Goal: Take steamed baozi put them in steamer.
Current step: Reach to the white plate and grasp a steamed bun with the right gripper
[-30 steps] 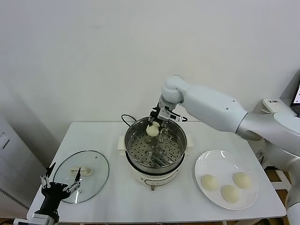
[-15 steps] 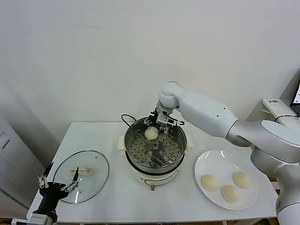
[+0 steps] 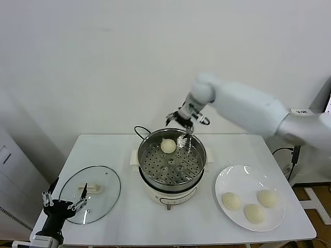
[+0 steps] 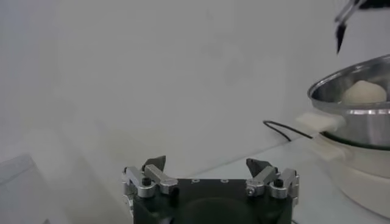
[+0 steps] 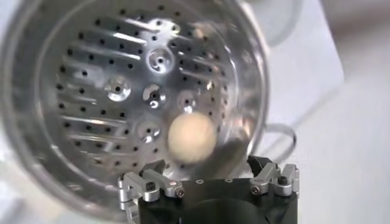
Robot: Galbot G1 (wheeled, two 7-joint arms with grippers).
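Note:
One steamed baozi (image 3: 168, 145) lies free on the perforated floor at the back of the steamer (image 3: 155, 166). My right gripper (image 3: 186, 120) hovers open above the steamer's back rim, clear of that bun. Its wrist view looks down into the steamer (image 5: 91, 109) at the same baozi (image 5: 192, 137), with the right gripper (image 5: 207, 165) open and nothing between its fingers. Three more baozi (image 3: 231, 200) (image 3: 254, 212) (image 3: 267, 198) rest on the white plate (image 3: 243, 178). My left gripper (image 3: 64, 201) waits open at the table's front left.
A round glass lid (image 3: 89, 194) lies flat on the table just beside the left gripper. The steamer's black cord (image 3: 138, 130) loops behind it. The left wrist view shows the left gripper (image 4: 207, 164) and, off to the side, the steamer (image 4: 359, 112) with the bun (image 4: 364, 92) inside.
My right gripper opened and let the baozi go onto the steamer floor, then rose up and back from it. The left arm stayed in place.

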